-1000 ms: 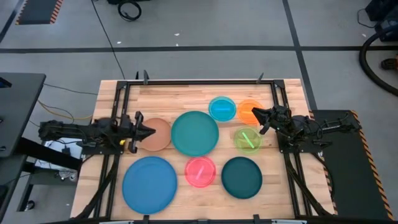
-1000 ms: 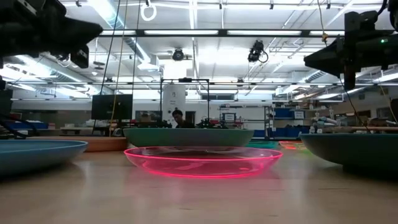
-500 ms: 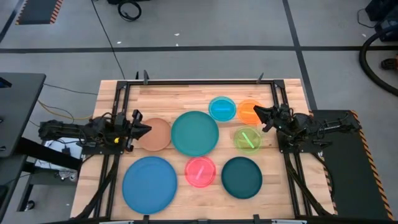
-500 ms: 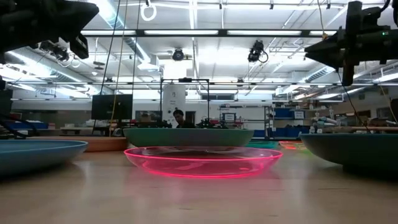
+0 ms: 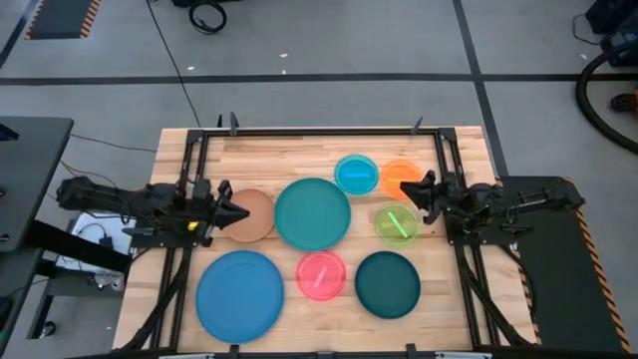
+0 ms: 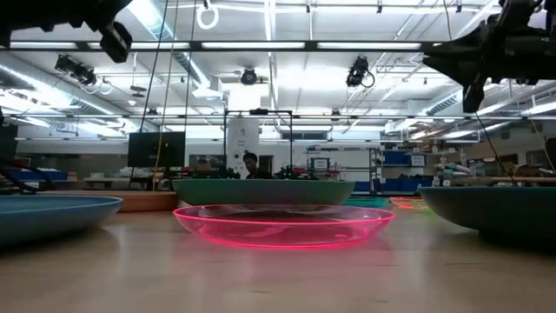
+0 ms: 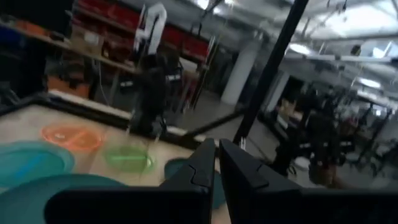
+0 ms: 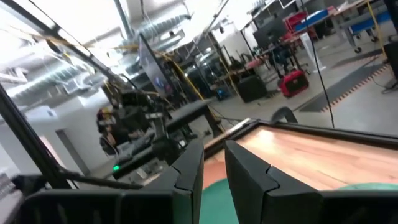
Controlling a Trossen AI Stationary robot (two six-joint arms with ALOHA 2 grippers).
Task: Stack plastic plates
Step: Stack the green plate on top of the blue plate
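The left gripper (image 5: 236, 210), fingers nearly together with nothing between them, hangs over the near rim of the tan-brown plate (image 5: 254, 214), and the large teal plate (image 5: 312, 212) lies straight ahead. The right gripper (image 5: 413, 187), fingers slightly parted and holding nothing, sits between the orange plate (image 5: 396, 176) and the translucent green plate (image 5: 397, 223). Both grippers hang well above the plates.

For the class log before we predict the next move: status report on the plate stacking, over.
Left end effector over the tan plate, right end effector above the orange plate, both empty. All eight plates lie apart on the table, none stacked. Nothing in the way.
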